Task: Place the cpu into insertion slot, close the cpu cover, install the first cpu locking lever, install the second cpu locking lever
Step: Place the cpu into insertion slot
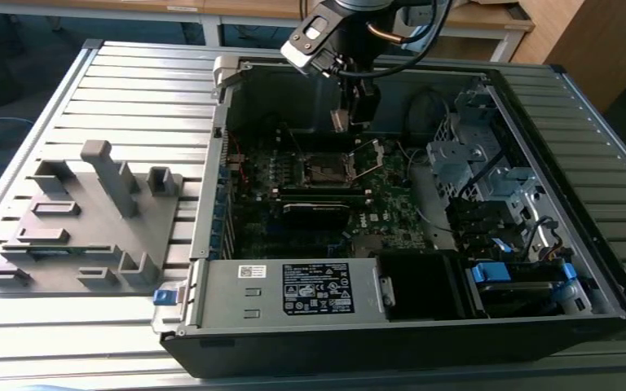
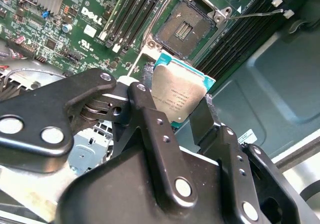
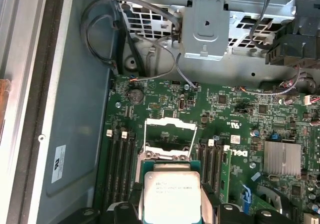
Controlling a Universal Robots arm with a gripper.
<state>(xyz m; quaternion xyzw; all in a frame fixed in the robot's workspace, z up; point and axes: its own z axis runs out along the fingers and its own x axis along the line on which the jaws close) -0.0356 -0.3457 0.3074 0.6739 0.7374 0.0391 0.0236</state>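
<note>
My gripper [image 1: 346,122] hangs inside the open computer case, just above and behind the insertion slot [image 1: 324,168]. It is shut on the cpu [image 2: 177,96], a flat square chip with a dull silver top and a teal edge, clamped by two opposite sides between the black fingers [image 2: 145,98]. In the first wrist view the cpu [image 3: 171,196] sits between the gripper [image 3: 171,200] fingers, held clear of the board. The insertion slot [image 2: 185,26] lies bare with its dark centre showing. The cpu cover [image 1: 370,155] stands raised on its hinge beside the slot, and its thin silver frame [image 3: 170,124] stands past the chip.
Long black memory slots [image 2: 135,8] flank the socket on the green board. A silver drive cage [image 1: 460,155] and cables fill the case on the exterior view's right, and a power supply [image 1: 291,289] sits at its front. A grey fixture [image 1: 85,220] stands on the slatted table.
</note>
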